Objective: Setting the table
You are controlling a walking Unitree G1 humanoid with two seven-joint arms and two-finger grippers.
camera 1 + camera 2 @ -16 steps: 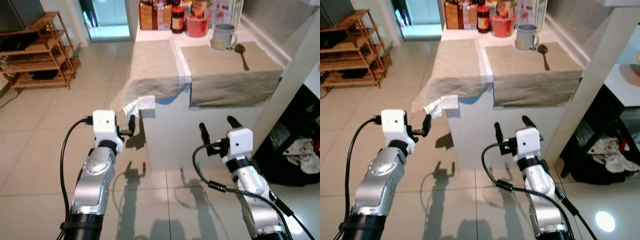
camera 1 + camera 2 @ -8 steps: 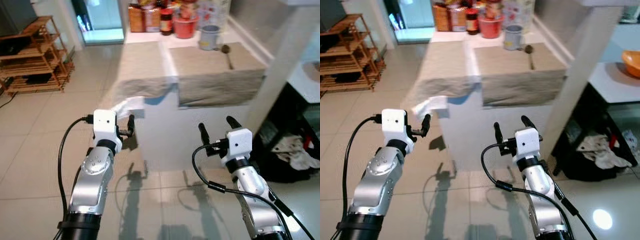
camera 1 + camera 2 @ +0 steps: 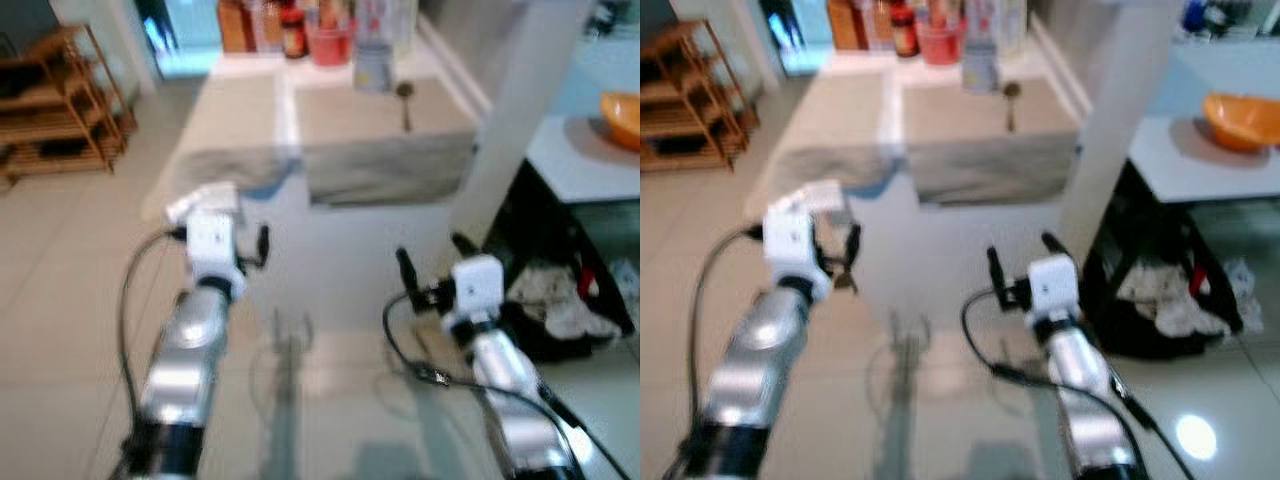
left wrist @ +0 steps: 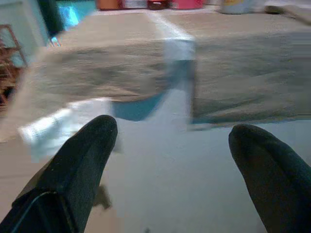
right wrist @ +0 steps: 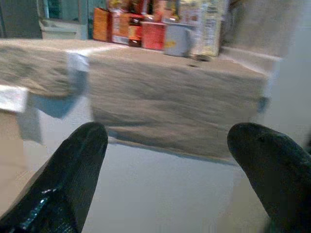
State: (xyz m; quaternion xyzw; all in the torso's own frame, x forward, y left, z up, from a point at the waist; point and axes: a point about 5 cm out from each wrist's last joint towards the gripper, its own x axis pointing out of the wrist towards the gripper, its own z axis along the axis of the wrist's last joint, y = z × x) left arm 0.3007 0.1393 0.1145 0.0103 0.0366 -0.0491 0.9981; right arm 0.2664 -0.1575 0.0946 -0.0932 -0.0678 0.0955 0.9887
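Since the earlier frames our camera has swung so that the table sits further toward our left, and the head views have blurred; the things themselves lie as they did. An orange bowl on a white counter has come into sight on the right of the table.

We hold both grippers up in front of us, short of the table's near edge, over bare tiled floor. Our left gripper has its two black fingers spread wide and holds nothing; it touches nothing. Our right gripper is likewise spread wide and empty, facing the table's front.

On the table we count two beige placemats side by side: the left placemat and the right placemat, both drooping over the near edge. A white cloth hangs off the table's near left corner, just beside our left arm. At the far end of the right placemat stand one grey mug and one spoon beside it. Behind the mug, at the table's far edge, is a row of jars and containers, too blurred to count.

A white pillar stands against the table's right side, with a dark recess holding crumpled cloth beyond it. A wooden shelf stands well to the table's left.
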